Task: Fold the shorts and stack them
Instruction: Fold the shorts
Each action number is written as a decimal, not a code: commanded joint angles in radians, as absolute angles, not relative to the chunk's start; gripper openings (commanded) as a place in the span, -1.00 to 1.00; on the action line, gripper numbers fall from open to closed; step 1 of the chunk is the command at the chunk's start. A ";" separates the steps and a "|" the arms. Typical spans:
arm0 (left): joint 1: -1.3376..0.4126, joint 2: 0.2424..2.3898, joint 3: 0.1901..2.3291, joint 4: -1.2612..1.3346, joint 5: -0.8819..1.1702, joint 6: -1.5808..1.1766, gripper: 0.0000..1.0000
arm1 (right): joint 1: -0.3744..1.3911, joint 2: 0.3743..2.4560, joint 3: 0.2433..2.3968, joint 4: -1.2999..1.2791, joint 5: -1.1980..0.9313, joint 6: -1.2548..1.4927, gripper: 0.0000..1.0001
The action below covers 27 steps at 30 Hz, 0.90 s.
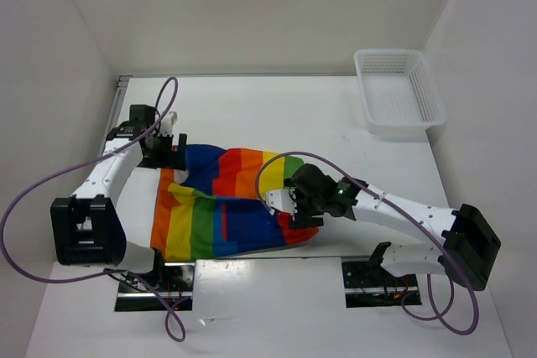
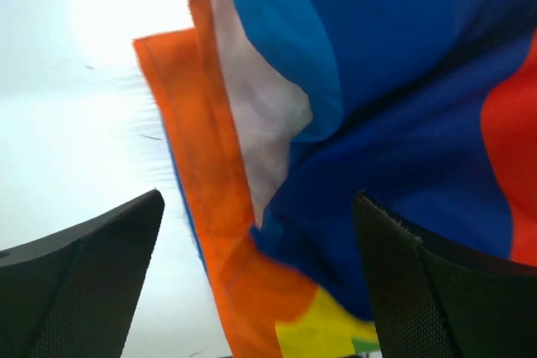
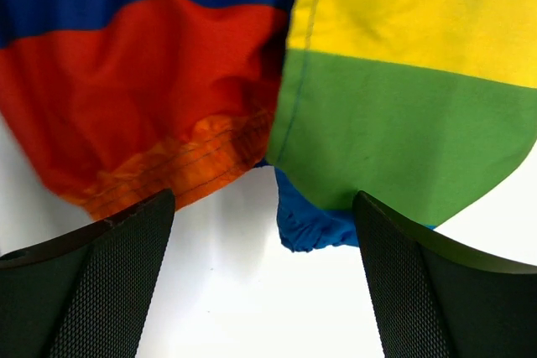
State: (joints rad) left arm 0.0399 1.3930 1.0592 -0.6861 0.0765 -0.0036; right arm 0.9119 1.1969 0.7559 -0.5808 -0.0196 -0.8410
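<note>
The rainbow-striped shorts (image 1: 226,207) lie spread and partly folded on the white table, left of centre. My left gripper (image 1: 174,155) is at their far left corner and stands open. In the left wrist view the orange band (image 2: 220,207) and navy cloth (image 2: 394,123) run between and beyond its spread fingers (image 2: 92,274), not pinched. My right gripper (image 1: 284,204) is at the shorts' right edge, also open. In the right wrist view, bare table lies between its fingers (image 3: 419,291), with the red, green and blue edge of the shorts (image 3: 394,123) just ahead.
A white mesh basket (image 1: 398,90) stands at the far right of the table. Purple cables loop off both arms, one arching over the shorts (image 1: 277,161). White walls close in the table on the left, back and right.
</note>
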 commanded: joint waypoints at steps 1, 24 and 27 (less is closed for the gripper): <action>0.061 1.442 1.086 -0.752 0.170 0.000 0.99 | 0.919 1.213 0.739 -0.439 0.074 -0.828 0.82; 0.098 1.506 1.100 -1.293 0.299 0.000 -1.00 | 0.919 1.223 0.794 -0.465 0.101 -0.910 -1.00; 0.043 1.448 1.100 -1.293 0.256 0.000 -1.00 | 0.919 1.213 0.843 -0.583 -0.007 -0.962 -1.00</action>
State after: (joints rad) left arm 0.0834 1.4944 1.0969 -1.2289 0.2665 -0.0036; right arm 0.9119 1.2205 0.7616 -0.4808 0.0940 -0.9028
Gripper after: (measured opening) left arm 0.009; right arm 0.003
